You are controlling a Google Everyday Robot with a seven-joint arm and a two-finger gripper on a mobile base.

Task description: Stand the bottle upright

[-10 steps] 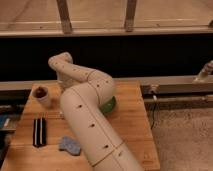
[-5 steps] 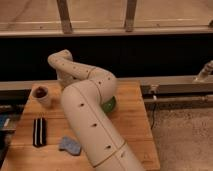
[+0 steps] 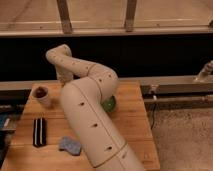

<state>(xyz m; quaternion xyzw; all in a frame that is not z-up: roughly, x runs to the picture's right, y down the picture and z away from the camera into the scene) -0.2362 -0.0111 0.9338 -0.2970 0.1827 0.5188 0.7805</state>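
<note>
The bottle is hidden; no part of it shows on the wooden table. My cream-white arm rises from the bottom edge, bends over the table's middle and reaches back to the far left. The gripper points down at the table's back edge, just right of the white cup, and the forearm covers most of it. Whether it holds anything cannot be seen.
A short white cup with a dark inside stands at the back left. A black striped flat object lies at the front left, with a blue-grey cloth beside it. A green bowl peeks out right of the arm. A dark wall with rails runs behind.
</note>
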